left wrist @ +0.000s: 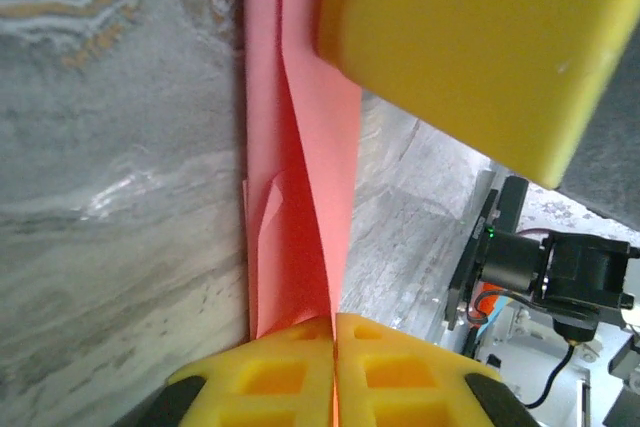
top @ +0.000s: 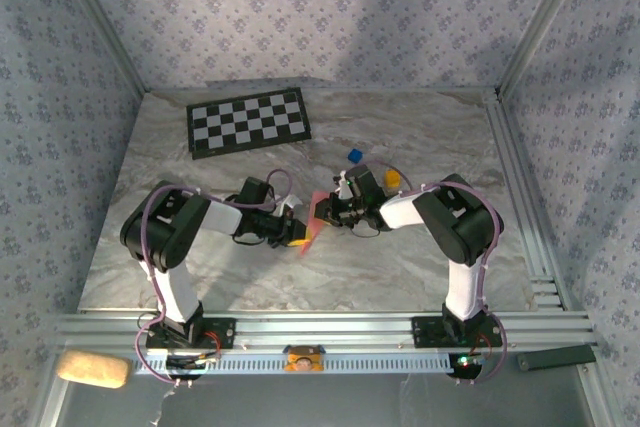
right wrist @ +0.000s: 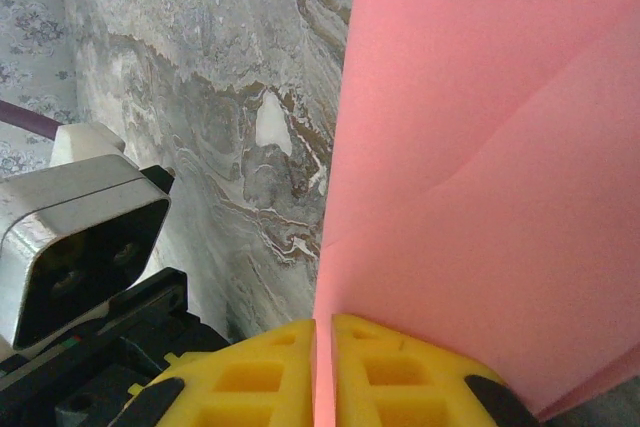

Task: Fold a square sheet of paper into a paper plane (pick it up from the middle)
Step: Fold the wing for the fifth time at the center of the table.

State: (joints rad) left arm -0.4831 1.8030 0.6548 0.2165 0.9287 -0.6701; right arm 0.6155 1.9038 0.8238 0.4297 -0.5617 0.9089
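Observation:
The salmon-pink sheet of paper point(top: 314, 215) is folded and hangs over the middle of the marble table, between both grippers. My left gripper point(top: 298, 230) is shut on its lower edge; in the left wrist view the yellow fingertips point(left wrist: 335, 323) pinch the paper point(left wrist: 300, 197), which stands on edge with a centre crease and a small bent flap. My right gripper point(top: 331, 211) is shut on the opposite edge; in the right wrist view its jaws point(right wrist: 322, 327) clamp the paper point(right wrist: 480, 177), whose face shows diagonal creases. The right gripper's yellow finger point(left wrist: 470, 37) touches the paper's edge.
A black-and-white checkerboard mat point(top: 248, 121) lies at the back left. A small blue block point(top: 354, 156) and a yellow block point(top: 393, 179) sit behind the right gripper. Patterned walls enclose the table. A beige pad point(top: 92, 368) rests by the front rail.

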